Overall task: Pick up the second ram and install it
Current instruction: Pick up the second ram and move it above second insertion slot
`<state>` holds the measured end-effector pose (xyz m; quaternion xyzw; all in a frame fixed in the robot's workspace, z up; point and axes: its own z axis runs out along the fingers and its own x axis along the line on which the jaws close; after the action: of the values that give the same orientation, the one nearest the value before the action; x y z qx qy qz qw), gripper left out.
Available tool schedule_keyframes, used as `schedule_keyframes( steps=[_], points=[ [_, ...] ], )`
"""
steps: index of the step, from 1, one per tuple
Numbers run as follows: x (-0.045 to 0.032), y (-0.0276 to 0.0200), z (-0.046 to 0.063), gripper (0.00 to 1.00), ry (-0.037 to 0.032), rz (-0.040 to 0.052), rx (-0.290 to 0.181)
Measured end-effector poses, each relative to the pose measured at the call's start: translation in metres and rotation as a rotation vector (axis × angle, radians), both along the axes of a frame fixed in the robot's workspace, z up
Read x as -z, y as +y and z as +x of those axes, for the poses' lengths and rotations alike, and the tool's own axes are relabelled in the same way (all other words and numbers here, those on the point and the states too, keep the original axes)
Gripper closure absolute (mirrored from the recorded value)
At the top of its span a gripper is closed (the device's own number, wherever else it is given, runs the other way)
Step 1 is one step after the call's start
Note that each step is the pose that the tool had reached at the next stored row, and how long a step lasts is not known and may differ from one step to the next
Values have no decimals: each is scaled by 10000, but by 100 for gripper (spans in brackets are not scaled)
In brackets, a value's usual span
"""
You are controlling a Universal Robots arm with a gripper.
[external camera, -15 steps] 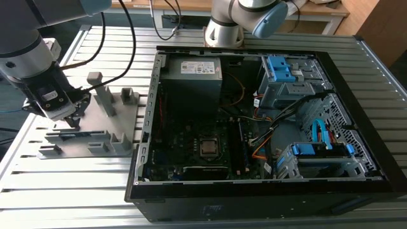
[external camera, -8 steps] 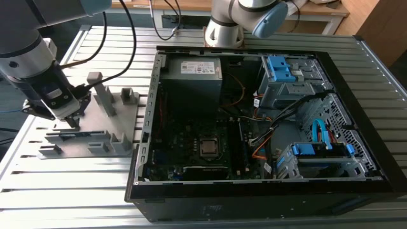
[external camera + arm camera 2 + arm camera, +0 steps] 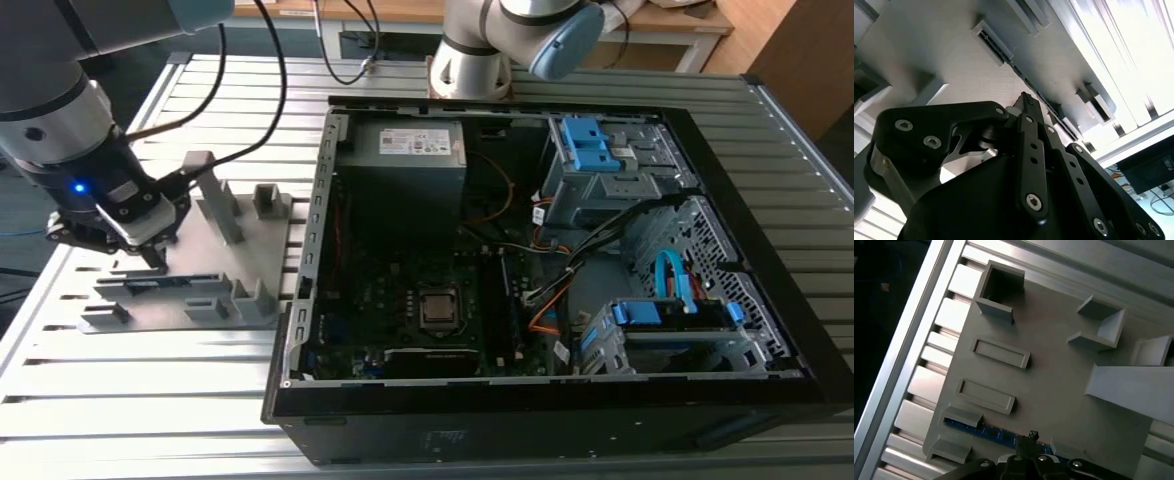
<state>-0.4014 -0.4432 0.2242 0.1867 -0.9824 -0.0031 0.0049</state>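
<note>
The second ram [image 3: 162, 284] is a thin dark blue-green stick standing on edge in a holder at the near side of the grey fixture plate [image 3: 247, 255], at the exterior view's left. In the first wrist view the ram [image 3: 979, 430] runs along the plate's edge between two grey blocks. My gripper [image 3: 147, 258] points down at it. Its fingers meet at one tip [image 3: 1032, 434] right on the stick's middle, and the second wrist view shows the gripper [image 3: 1026, 100] shut with no gap. The stick still sits in its holder.
An open computer case [image 3: 318, 200] lies at the exterior view's right of the fixture, with the motherboard [image 3: 441, 290], cables and blue drive bays [image 3: 587, 145] inside. A second arm's base [image 3: 470, 55] stands behind it. Tall grey fixture blocks [image 3: 214, 195] rise beside my gripper. Two empty rectangular pockets [image 3: 1000, 353] are in the plate.
</note>
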Motion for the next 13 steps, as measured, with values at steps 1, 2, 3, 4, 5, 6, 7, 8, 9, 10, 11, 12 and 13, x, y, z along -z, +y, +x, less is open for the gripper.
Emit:
schedule_keyframes(
  steps=[1, 2, 3, 4, 5, 6, 7, 8, 9, 10, 11, 12, 13],
  points=[
    [0, 0, 0, 90, 0, 1, -128],
    [0, 0, 0, 90, -1, 0, -251],
    [0, 0, 0, 90, -1, 1, -378],
    [0, 0, 0, 90, -1, 1, -493],
    [0, 0, 0, 90, -1, 1, -604],
    [0, 0, 0, 90, -1, 0, -722],
    [0, 0, 0, 90, -1, 0, -845],
    [0, 0, 0, 90, -1, 1, -973],
    [0, 0, 0, 90, -1, 1, -1104],
    [0, 0, 0, 90, -1, 1, -1251],
    [0, 0, 0, 90, -1, 1, -1394],
    [0, 0, 0, 90, -1, 1, -1534],
    [0, 0, 0, 90, 0, 0, -1674]
  ],
)
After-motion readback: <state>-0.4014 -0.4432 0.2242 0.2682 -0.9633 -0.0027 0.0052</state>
